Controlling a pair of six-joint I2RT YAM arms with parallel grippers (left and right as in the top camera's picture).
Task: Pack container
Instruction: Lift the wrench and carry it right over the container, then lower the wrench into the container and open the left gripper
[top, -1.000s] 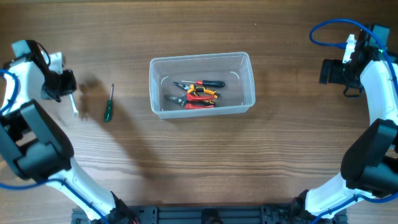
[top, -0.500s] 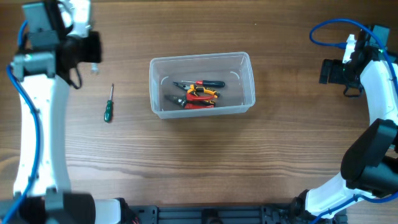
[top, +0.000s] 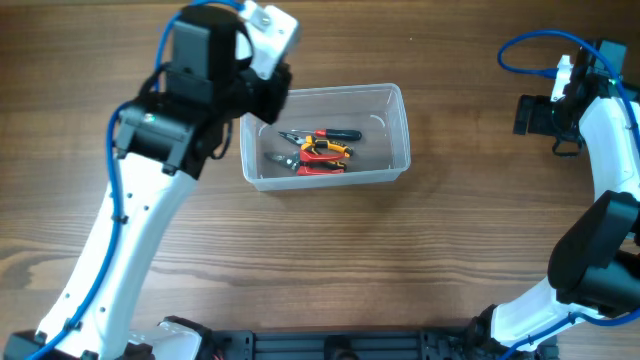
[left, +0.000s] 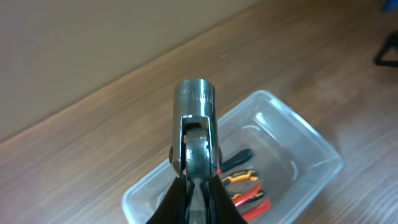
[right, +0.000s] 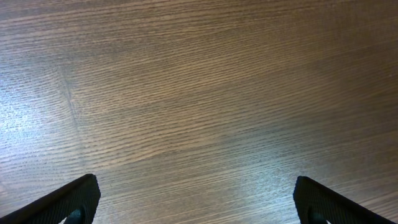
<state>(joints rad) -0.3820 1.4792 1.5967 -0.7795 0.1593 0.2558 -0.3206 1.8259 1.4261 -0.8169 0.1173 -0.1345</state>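
Note:
The container (top: 404, 120) is a clear rectangular tub at the table's middle, also seen below the left wrist camera as the container (left: 311, 149). Inside lie red, orange and black-handled pliers (top: 320, 150), the same pliers (left: 245, 186) showing in the left wrist view. My left gripper (top: 270, 90) hangs over the tub's left end. In its wrist view the left gripper (left: 196, 183) is shut on a shiny silver metal tool (left: 194, 106) with a round end that sticks up past the fingers. My right gripper (top: 530, 115) stays at the far right, and in its wrist view the right gripper (right: 196, 190) is open over bare wood.
The left arm (top: 140, 200) reaches diagonally across the table's left half and covers the wood beneath it. A blue cable (top: 530, 45) loops by the right arm. The tabletop is brown wood grain (top: 420, 240).
The left arm has swung from the far left edge to the tub's left end, carrying the silver tool. The green screwdriver seen earlier is now under the arm. The right arm has not moved.

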